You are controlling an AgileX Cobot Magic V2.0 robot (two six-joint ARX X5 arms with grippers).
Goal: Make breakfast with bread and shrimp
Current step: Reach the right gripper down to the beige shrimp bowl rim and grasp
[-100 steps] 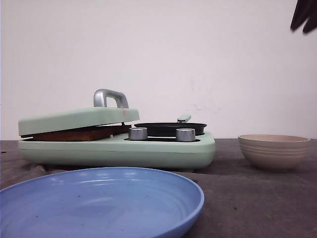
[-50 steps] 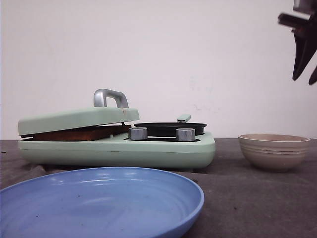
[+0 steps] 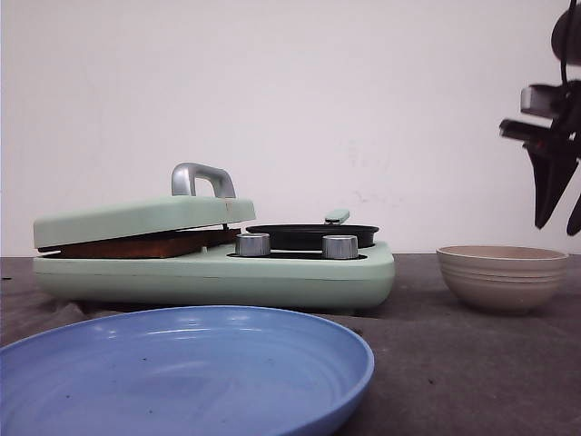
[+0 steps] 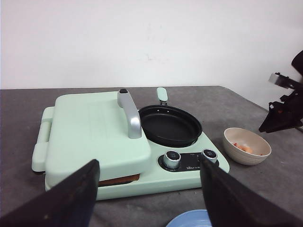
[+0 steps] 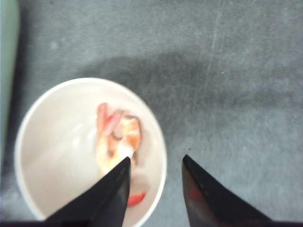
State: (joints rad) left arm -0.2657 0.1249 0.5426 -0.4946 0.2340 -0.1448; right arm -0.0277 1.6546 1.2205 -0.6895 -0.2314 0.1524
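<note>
Shrimp (image 5: pixel 118 142) lies in the beige bowl (image 3: pixel 502 277), right of the mint-green cooker (image 3: pixel 218 272), with the right claw (image 3: pixel 556 204) hanging above the bowl's right rim, empty, fingers apart, so it sits nearer than the open left claw (image 4: pixel 149 198).

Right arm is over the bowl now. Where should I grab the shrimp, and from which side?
From straight above: the bowl walls block any sideways approach. Pinch the shrimp across its curled orange body lying near the bowl's middle. The right gripper is open but straddles the rim, so centre it first.
</note>
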